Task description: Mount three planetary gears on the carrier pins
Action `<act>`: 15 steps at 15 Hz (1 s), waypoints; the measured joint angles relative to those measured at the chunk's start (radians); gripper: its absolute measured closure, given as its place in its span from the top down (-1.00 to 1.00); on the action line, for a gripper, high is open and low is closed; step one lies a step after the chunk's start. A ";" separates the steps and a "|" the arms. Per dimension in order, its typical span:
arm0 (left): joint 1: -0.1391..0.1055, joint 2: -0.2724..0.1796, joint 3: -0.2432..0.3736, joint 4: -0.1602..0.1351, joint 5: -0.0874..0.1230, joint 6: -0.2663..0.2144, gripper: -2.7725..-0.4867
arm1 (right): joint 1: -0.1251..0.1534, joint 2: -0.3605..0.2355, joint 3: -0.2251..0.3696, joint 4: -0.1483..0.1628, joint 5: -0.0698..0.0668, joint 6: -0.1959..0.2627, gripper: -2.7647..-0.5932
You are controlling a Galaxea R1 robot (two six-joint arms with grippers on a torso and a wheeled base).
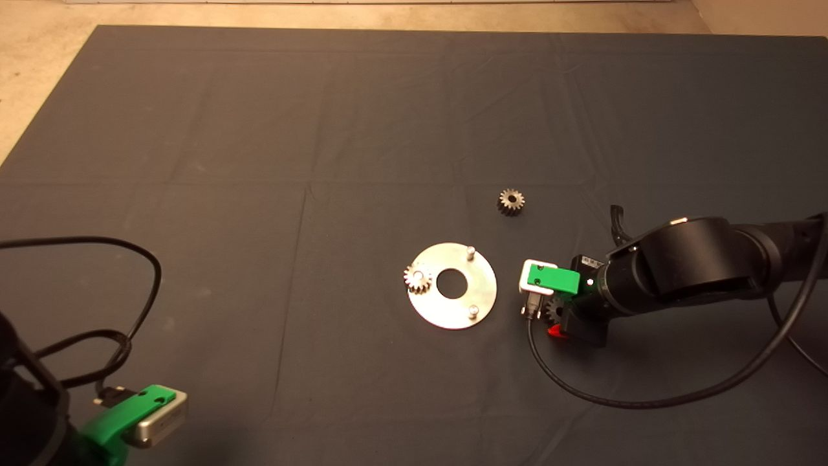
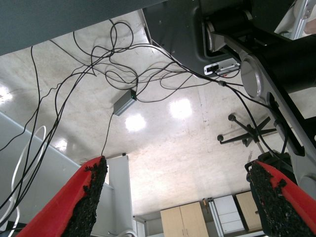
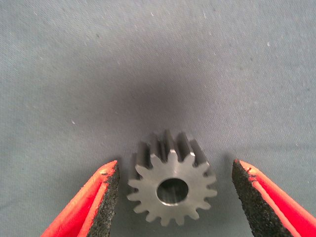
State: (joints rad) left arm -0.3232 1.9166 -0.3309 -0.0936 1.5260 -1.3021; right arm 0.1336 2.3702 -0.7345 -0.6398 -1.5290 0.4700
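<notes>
Gears: three in sight, one of them on a pin

Three planetary gears in all. One gear (image 1: 418,279) sits on the pin at the left rim of the round metal disc (image 1: 453,314). A second gear (image 1: 511,201) lies loose on the dark mat (image 1: 259,162), up and to the right of the disc, well apart from it. The third gear (image 3: 172,190) lies flat on the mat just right of the disc, bore upward, between the spread fingers (image 3: 106,197) of the right gripper (image 3: 173,202); neither pad touches it.

Three carrier pins stand on the disc: the one carrying the gear, plus two bare ones, an upper pin (image 1: 471,249) and a lower pin (image 1: 473,311).

The left gripper (image 2: 180,197) waits at the lower left edge of the mat, fingers (image 2: 91,197) wide apart, looking out over a floor with cables.
</notes>
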 joint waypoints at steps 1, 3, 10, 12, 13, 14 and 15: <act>0.001 0.000 0.000 0.000 0.000 0.000 0.36 | 0.000 0.002 0.000 0.000 -0.001 0.000 -0.01; 0.002 0.000 0.000 0.000 0.000 0.000 0.36 | 0.000 0.002 0.000 0.000 -0.001 0.000 -0.01; 0.002 0.000 0.000 0.000 0.000 0.000 0.36 | 0.000 0.002 0.000 0.000 -0.001 0.000 -0.01; 0.002 0.000 0.000 0.000 0.000 0.000 0.36 | 0.000 0.002 0.000 0.000 -0.001 0.000 -0.01; 0.002 0.000 0.000 0.000 0.000 0.000 0.36 | 0.000 0.002 0.000 0.000 -0.001 0.000 -0.01; 0.002 0.000 0.000 0.000 0.000 0.000 0.36 | 0.000 0.001 0.000 0.000 -0.001 0.001 -0.01; 0.002 0.000 0.000 0.000 0.000 0.000 0.36 | -0.001 0.001 0.000 0.000 -0.001 0.003 -0.01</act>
State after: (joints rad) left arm -0.3209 1.9166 -0.3312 -0.0932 1.5260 -1.3017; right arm 0.1328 2.3717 -0.7345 -0.6399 -1.5298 0.4728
